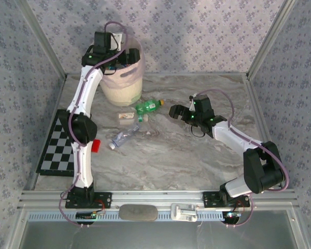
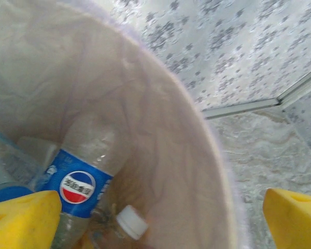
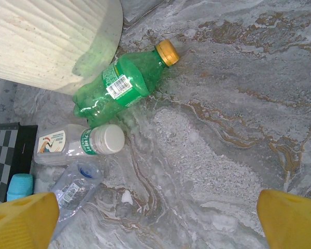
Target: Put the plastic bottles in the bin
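The pale pink bin (image 1: pixel 123 83) stands at the back left of the table. My left gripper (image 1: pixel 125 56) hovers open over its mouth; in the left wrist view its yellow fingertips (image 2: pixel 22 219) stand wide apart with nothing between them. Inside the bin (image 2: pixel 186 155) lie a clear blue-labelled bottle (image 2: pixel 82 179) and a white-capped bottle (image 2: pixel 128 222). On the table in front of the bin lie a green bottle (image 1: pixel 147 106) (image 3: pixel 119 85), a white-capped clear bottle (image 1: pixel 127 117) (image 3: pixel 78 142) and a crumpled clear bottle (image 1: pixel 123 137) (image 3: pixel 75 187). My right gripper (image 1: pixel 177 111) (image 3: pixel 158 220) is open just right of them.
A black-and-white checkerboard (image 1: pixel 57 142) lies at the left edge, with a small red block (image 1: pixel 96 146) beside the left arm. A cyan object (image 3: pixel 19 185) sits by the board. Patterned walls close in the table on three sides.
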